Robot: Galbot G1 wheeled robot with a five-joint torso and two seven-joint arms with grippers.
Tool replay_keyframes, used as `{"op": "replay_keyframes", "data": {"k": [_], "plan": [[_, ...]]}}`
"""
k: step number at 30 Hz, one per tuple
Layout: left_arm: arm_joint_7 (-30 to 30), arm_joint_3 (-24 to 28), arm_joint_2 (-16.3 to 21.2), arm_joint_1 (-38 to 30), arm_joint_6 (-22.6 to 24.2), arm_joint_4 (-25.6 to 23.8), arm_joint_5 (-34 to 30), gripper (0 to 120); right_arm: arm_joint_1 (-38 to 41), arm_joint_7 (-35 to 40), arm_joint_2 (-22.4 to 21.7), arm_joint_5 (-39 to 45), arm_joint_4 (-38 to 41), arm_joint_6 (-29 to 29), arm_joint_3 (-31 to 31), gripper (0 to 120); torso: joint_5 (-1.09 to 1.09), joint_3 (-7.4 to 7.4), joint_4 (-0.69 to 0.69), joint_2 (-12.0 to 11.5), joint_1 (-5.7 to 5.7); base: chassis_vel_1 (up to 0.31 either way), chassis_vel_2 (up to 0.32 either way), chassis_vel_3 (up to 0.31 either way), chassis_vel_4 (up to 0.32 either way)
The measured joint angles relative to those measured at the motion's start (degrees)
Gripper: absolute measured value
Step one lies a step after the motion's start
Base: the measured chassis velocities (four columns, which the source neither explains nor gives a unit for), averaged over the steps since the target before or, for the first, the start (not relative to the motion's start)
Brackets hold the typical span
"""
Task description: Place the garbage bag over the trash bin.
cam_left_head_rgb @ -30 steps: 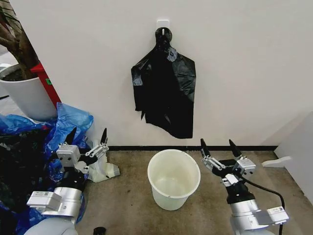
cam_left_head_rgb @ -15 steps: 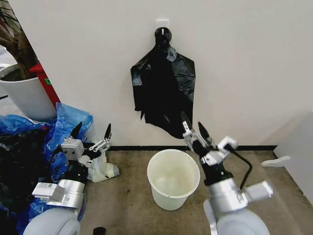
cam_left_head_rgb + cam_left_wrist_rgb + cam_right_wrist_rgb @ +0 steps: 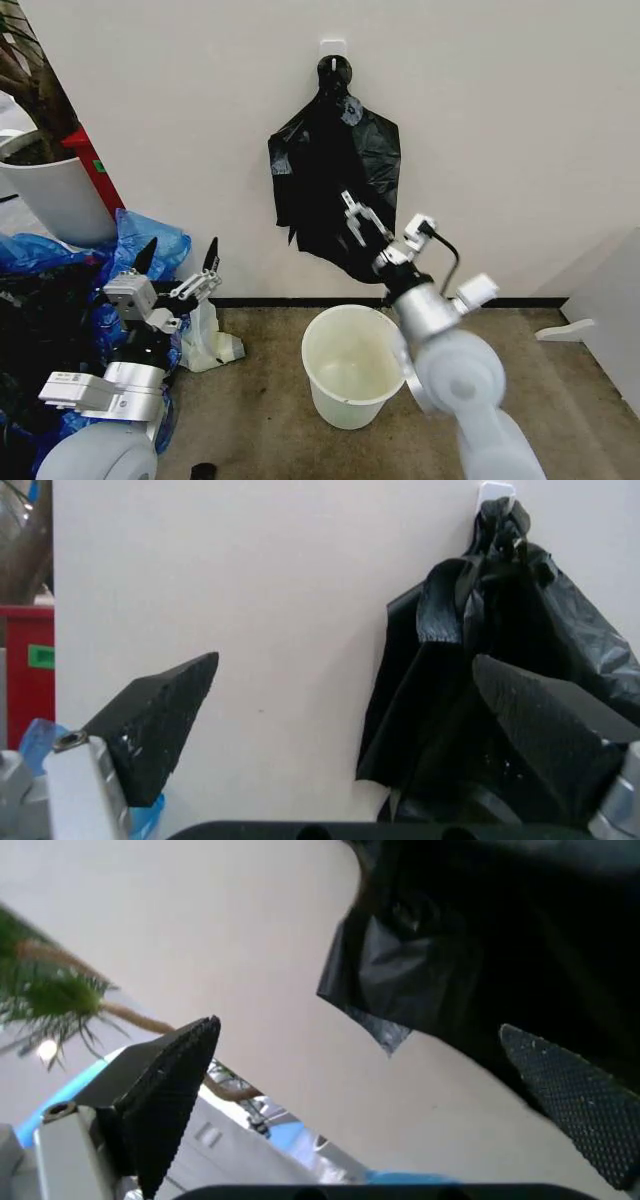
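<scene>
Upper left, a big white plant pot (image 3: 45, 195) with a brown trunk (image 3: 30, 85) rising out of it. Leaning beside it, a red post (image 3: 95, 170). Below, crumpled blue plastic bags (image 3: 140, 250) piled at lower left. Brown floor (image 3: 260, 420), pale wall (image 3: 500, 120), white hook (image 3: 333, 47) top centre.

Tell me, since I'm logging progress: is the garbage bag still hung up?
Yes. The garbage bag hangs bunched from the wall hook, above the trash bin.
</scene>
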Motion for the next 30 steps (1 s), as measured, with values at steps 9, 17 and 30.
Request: {"op": "replay_keyframes", "data": {"k": [9, 17, 30], "plan": [[-1.62, -1.76, 2.39, -1.22, -0.05, 1.38, -1.35, 100, 18.63, 9.07, 4.59, 17.30, -9.54, 5.23, 1.12, 100, -0.01, 0.00, -0.01, 0.00, 0.00, 0.000, 0.000, 0.000, 0.000], [-1.43, -1.69, 2.22, -1.32, -0.07, 1.21, -1.36, 100, 26.10, 16.89, 8.24, 22.73, -14.06, 9.21, 2.27, 100, 0.00, 0.00, -0.02, 0.00, 0.00, 0.000, 0.000, 0.000, 0.000], [-1.15, -1.16, 2.66, -2.33, -0.51, 1.94, -1.45, 100, 29.40, 18.54, 10.26, 20.01, -21.01, 11.07, 3.89, 100, 0.01, 0.00, -0.02, 0.01, 0.00, 0.000, 0.000, 0.000, 0.000]]}}
